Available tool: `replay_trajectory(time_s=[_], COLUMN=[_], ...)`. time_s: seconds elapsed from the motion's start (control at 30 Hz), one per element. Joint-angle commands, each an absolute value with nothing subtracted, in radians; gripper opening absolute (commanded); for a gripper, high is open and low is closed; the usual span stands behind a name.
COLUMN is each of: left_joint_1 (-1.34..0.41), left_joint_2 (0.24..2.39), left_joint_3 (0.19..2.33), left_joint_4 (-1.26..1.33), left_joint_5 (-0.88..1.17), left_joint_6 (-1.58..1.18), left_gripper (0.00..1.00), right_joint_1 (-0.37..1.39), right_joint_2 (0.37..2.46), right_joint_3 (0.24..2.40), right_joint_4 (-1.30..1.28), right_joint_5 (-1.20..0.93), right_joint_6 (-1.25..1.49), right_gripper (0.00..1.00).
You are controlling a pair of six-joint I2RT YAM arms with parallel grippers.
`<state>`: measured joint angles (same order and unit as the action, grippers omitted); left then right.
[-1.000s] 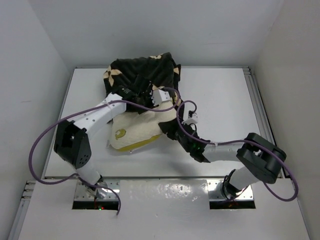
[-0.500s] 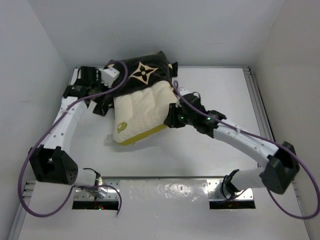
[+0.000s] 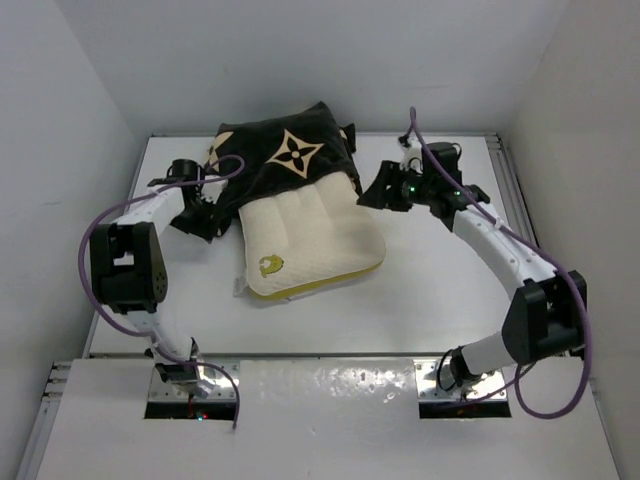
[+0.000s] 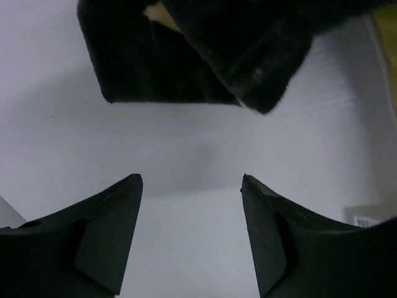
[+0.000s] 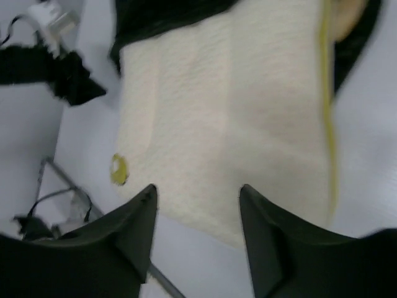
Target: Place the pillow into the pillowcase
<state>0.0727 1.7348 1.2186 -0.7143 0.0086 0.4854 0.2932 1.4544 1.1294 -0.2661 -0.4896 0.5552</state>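
Pillow, large cream-white quilted rectangle with yellow-green side band: flat on white tabletop, about mid-table. Far end tucked into mouth of black plush pillowcase with tan flower print. Near part bare, round yellow-green logo included. Well under half inside, judging from overhead view.

Left gripper: fingers spread, nothing between them, low over tabletop, pointed at a loose black corner of pillowcase on the left side, not touching it.

Right gripper: fingers spread too, empty, just beside the pillow's far right corner, aimed across the quilted face.

Step in hand, as read: mid-insertion, between grasps, nothing held.

Next move likely calls for:
- pinching pillowcase hem on both sides of the mouth and drawing it toward the near edge over the pillow, or
- holding the hem with one gripper and pushing the pillow deeper with the other.

Needs one side anchored, otherwise risk of the whole bundle sliding. Floppy plush hem, so probable slip on a shallow pinch.
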Motion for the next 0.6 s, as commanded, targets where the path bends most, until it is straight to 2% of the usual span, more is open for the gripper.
replay_trajectory(time_s=[0.0, 0.03, 0.07, 0.1, 0.13, 0.3, 0.37, 0.47, 0.53, 0.57], left_joint_1=[0.066, 0.063, 0.054, 0.048, 0.041, 0.017, 0.015, 0.014, 0.011, 0.011], left_joint_2=[1.782, 1.795, 1.813, 1.821, 1.825, 1.858, 1.882, 1.916, 1.937, 1.962], left_joint_3=[1.266, 1.269, 1.275, 1.275, 1.273, 1.226, 1.221, 1.227, 1.244, 1.252], left_joint_4=[-0.606, -0.597, -0.585, -0.58, -0.577, -0.514, -0.48, -0.44, -0.431, -0.423], left_joint_5=[-0.055, -0.057, -0.052, -0.048, -0.046, -0.011, -0.005, 0.031, 0.043, 0.023], left_joint_6=[0.491, 0.503, 0.521, 0.534, 0.544, 0.607, 0.611, 0.597, 0.581, 0.572], left_gripper=[0.64, 0.65, 0.66, 0.66, 0.67, 0.75, 0.76, 0.77, 0.77, 0.74], right_joint_1=[0.221, 0.212, 0.206, 0.195, 0.193, 0.221, 0.232, 0.25, 0.262, 0.268], right_joint_2=[1.538, 1.63, 1.679, 1.727, 1.823, 2.074, 2.143, 2.183, 2.189, 2.184], right_joint_3=[1.178, 1.231, 1.261, 1.287, 1.337, 1.517, 1.528, 1.516, 1.485, 1.47], right_joint_4=[-0.256, -0.285, -0.319, -0.331, -0.33, -0.318, -0.281, -0.235, -0.213, -0.192], right_joint_5=[-0.32, -0.229, -0.092, -0.043, -0.008, -0.052, -0.052, -0.06, -0.104, -0.121], right_joint_6=[0.606, 0.597, 0.586, 0.58, 0.577, 0.555, 0.555, 0.555, 0.561, 0.566], right_gripper=[0.5, 0.42, 0.3, 0.18, 0.14, 0.29, 0.42, 0.57, 0.63, 0.66])
